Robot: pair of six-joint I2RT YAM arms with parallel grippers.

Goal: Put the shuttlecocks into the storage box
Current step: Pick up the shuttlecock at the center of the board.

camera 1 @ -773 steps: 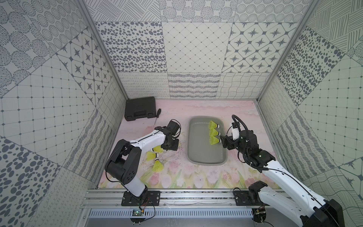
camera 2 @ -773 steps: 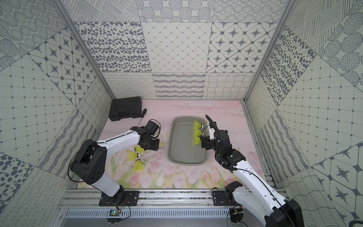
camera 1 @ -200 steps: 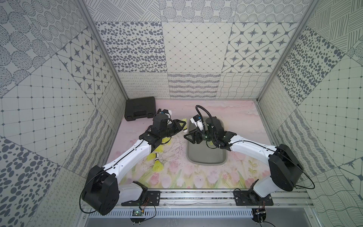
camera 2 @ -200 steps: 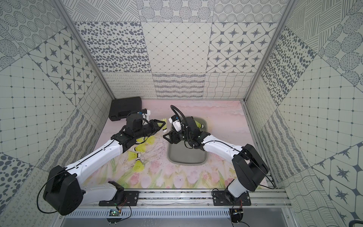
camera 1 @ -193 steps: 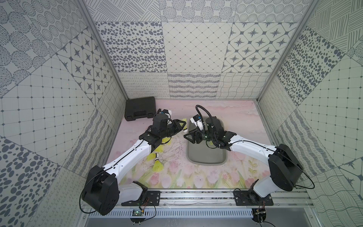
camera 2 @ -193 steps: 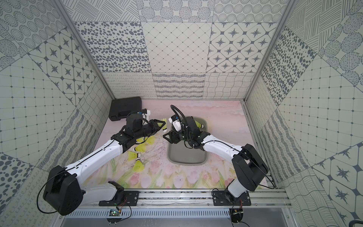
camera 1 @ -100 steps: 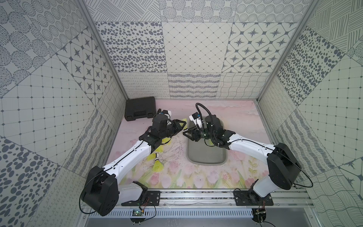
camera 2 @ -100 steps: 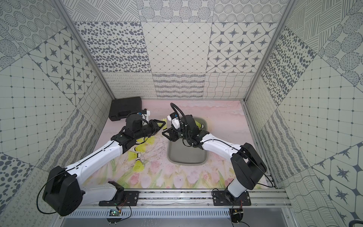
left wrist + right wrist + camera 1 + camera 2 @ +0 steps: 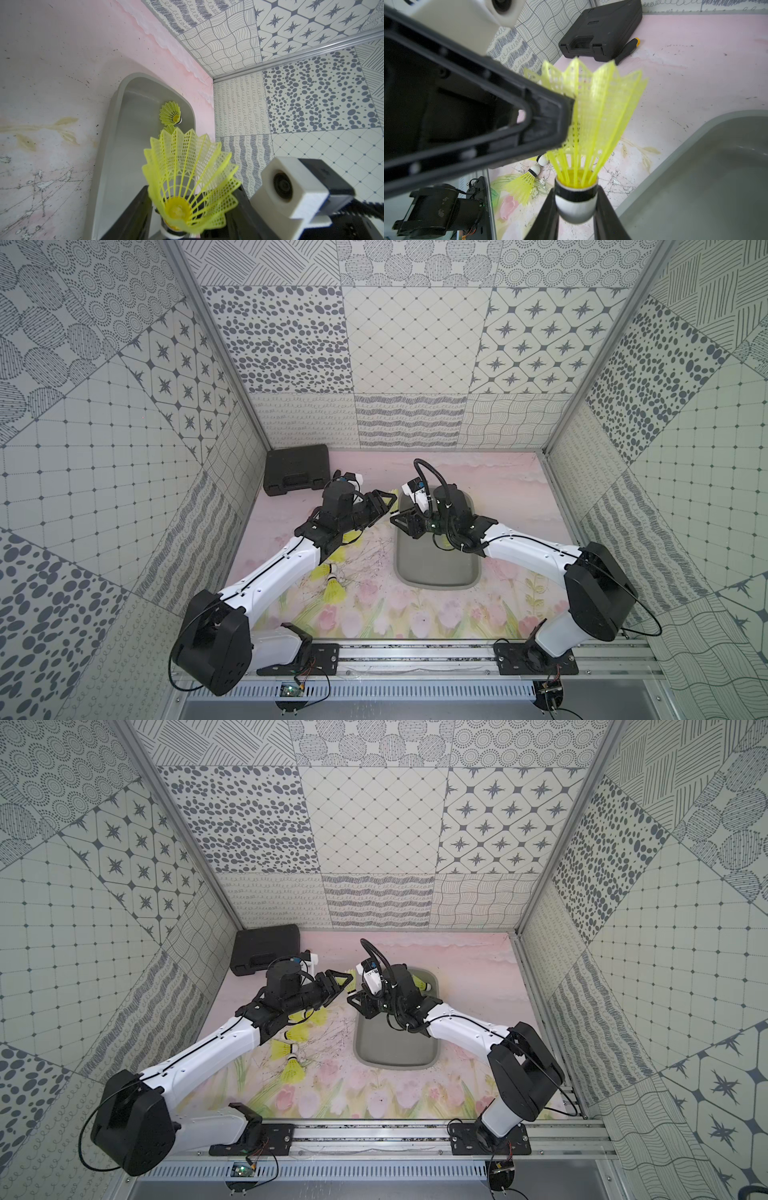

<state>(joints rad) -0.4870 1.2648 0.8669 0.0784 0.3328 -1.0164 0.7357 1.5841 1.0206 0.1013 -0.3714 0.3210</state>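
Right gripper (image 9: 576, 194) clamps the shuttlecock (image 9: 596, 116) by its tip, skirt pointing straight outward.

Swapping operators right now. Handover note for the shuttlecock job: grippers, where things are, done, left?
Right gripper: shut on the cork of the held shuttlecock, just outside the storage box rim.
Left gripper: opening around its skirt; not gripping it.
Done: at least two boxed shuttlecocks.
Left: drop the held one in, then fetch the loose shuttlecocks on the mat by the left arm.
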